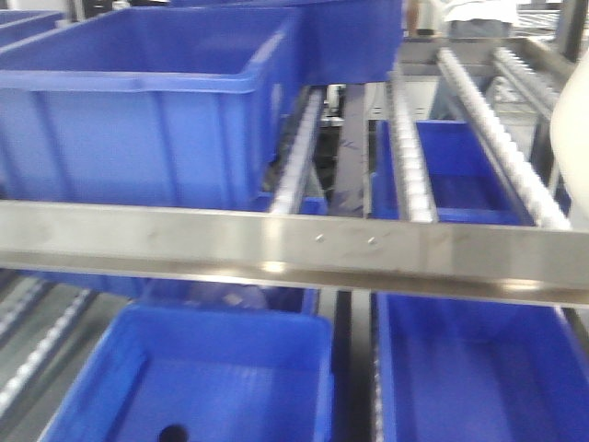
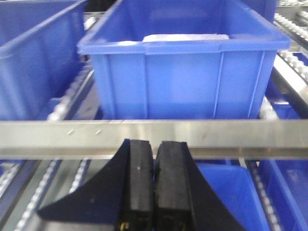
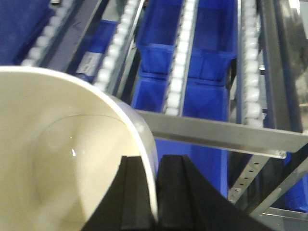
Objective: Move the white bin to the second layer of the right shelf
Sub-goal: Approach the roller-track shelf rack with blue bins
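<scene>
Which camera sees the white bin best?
The right wrist view: the white bin fills the lower left, its inside and rim clear, with the right gripper pinching its wall. The front view shows only a white sliver at the right edge. The left wrist view shows none.

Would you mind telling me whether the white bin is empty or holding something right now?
Empty as far as visible: the right wrist view looks into the white bin and shows only bare glossy walls and base.
</scene>
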